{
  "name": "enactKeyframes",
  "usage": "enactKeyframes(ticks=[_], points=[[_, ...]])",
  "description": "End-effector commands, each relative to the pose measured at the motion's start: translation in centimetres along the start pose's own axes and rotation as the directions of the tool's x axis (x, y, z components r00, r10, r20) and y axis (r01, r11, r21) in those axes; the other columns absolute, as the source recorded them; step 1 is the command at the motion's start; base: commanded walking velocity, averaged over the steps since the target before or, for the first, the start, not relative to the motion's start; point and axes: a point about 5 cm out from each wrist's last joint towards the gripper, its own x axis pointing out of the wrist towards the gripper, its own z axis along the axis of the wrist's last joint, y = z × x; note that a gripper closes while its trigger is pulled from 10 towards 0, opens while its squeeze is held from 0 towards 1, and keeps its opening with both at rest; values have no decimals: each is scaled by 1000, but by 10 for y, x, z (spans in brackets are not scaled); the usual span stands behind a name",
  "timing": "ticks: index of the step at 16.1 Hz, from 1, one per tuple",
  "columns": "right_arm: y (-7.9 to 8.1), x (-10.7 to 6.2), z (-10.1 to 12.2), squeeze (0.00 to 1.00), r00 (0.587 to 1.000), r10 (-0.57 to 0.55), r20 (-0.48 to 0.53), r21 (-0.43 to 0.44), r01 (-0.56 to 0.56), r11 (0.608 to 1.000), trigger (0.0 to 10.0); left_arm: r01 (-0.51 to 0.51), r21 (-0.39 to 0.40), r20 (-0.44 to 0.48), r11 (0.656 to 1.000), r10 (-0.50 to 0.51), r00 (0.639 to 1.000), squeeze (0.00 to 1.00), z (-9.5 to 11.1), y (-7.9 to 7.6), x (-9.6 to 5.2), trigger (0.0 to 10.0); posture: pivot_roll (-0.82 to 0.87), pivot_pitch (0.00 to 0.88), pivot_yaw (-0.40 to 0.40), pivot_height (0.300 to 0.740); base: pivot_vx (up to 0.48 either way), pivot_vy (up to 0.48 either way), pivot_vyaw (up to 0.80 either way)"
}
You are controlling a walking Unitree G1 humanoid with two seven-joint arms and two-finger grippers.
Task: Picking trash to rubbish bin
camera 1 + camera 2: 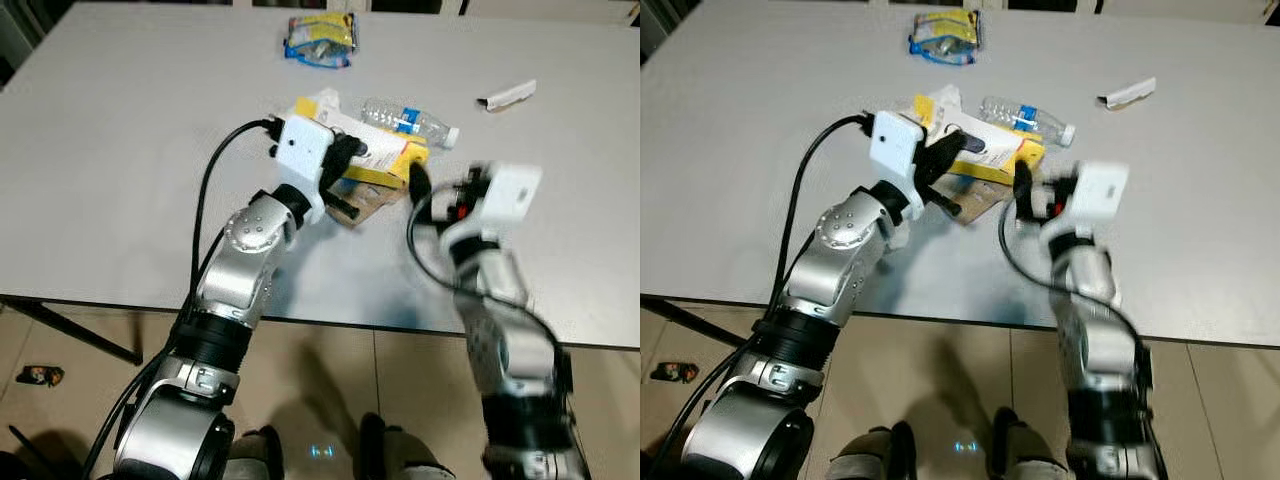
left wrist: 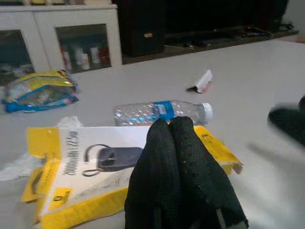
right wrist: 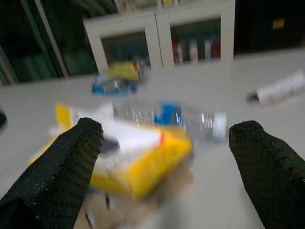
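A yellow and white box (image 1: 385, 150) lies mid-table, with a brown cardboard scrap (image 1: 365, 207) under its near edge and a clear plastic bottle (image 1: 405, 120) with a blue label just behind it. My left gripper (image 1: 345, 160) is over the box's near left part, its fingers shut together with nothing between them (image 2: 170, 125). My right gripper (image 1: 425, 185) hovers at the box's right end, blurred, and stands wide open (image 3: 167, 133) facing the box (image 3: 138, 167) and bottle (image 3: 171, 117).
A yellow and blue snack bag (image 1: 320, 40) lies at the far side and a white wrapper (image 1: 508, 95) at the far right. Crumpled white paper (image 1: 322, 100) sits behind the box. The table's front edge (image 1: 100, 300) is near; a small scrap (image 1: 40, 375) lies on the floor.
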Motion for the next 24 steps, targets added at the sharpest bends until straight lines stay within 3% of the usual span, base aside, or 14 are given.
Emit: enactKeyframes(ticks=[1, 3, 6, 8, 9, 12, 24], points=[[-2, 5, 7, 0, 1000, -12, 19, 17, 11, 1000, 10000, -65, 8, 6, 998, 65, 998, 0, -2, 11, -4, 10000, -42, 91, 22, 740, 0, 0, 0], [-2, 12, 12, 0, 999, -7, 40, 16, 7, 1000, 10000, -162, 3, 26, 987, 162, 986, 0, 1, 29, -12, 10000, -34, 64, 20, 740, 0, 0, 0], [-3, 13, 9, 0, 1000, -3, 27, 15, 2, 1000, 10000, -242, 52, 19, 969, 241, 970, 0, 1, 40, -23, 10000, -26, 44, 15, 740, 0, 0, 0], [-6, 9, 1, 0, 1000, -5, -4, 12, 5, 1000, 10000, -217, 61, 24, 974, 216, 976, 0, 1, 27, -37, 10000, -19, 34, 14, 740, 0, 0, 0], [-7, 8, -4, 0, 1000, -7, -20, 16, 7, 1000, 10000, -168, 42, -1, 985, 169, 986, 1000, -5, 18, -42, 10000, -14, 32, 11, 740, 0, 0, 0], [-8, 7, -14, 0, 999, -7, -52, 15, 8, 1000, 10000, -175, 13, -71, 984, 175, 982, 1000, -19, 10, -58, 10000, -8, 31, 12, 740, 0, 0, 0], [-4, -20, -66, 0, 969, 58, -238, 29, -52, 998, 10000, -227, 40, -202, 973, 230, 952, 1000, -21, -2, -100, 10000, 17, 87, 5, 740, 0, 0, 0]])
